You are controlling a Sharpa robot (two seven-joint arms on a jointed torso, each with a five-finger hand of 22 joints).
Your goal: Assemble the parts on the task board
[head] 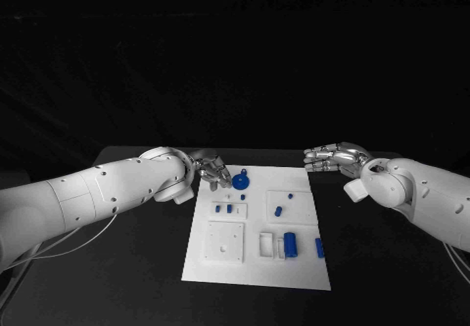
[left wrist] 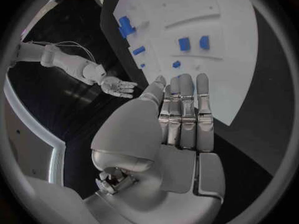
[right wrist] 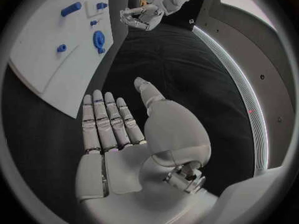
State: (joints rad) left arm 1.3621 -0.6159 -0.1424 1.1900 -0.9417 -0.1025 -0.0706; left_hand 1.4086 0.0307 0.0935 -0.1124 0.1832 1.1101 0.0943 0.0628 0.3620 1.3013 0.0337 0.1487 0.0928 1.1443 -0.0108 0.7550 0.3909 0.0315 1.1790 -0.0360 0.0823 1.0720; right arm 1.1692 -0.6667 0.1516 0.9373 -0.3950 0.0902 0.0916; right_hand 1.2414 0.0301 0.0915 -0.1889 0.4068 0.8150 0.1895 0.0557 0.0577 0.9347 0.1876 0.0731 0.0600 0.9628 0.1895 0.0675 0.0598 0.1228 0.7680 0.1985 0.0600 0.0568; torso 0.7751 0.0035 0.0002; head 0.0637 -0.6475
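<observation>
Two silver many-fingered hands hover at the far end of our white rectangular task board [head: 257,272]: our left hand [head: 212,170] over its far left corner, just beside the round blue part [head: 241,181], our right hand [head: 333,159] off the far right corner. Both are empty, the right hand's fingers extended, the left's partly curled. Other small blue parts [head: 290,244] lie scattered on the board.
</observation>
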